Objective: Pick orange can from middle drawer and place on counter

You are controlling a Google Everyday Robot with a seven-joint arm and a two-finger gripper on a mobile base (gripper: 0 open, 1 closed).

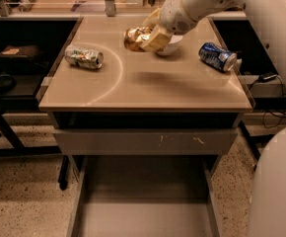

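My gripper (147,33) is over the back middle of the beige counter (148,85), shut on the orange can (133,37). The can lies on its side between the pale fingers (157,37) and looks held well above the top. The white arm comes in from the upper right. The middle drawer (143,206) is pulled out at the bottom of the view, and its grey floor is bare.
A green-silver can (84,57) lies on its side at the counter's left. A blue can (218,57) lies at the right edge. A grey drawer front with white scratches (145,141) sits under the top. Dark shelving stands on both sides.
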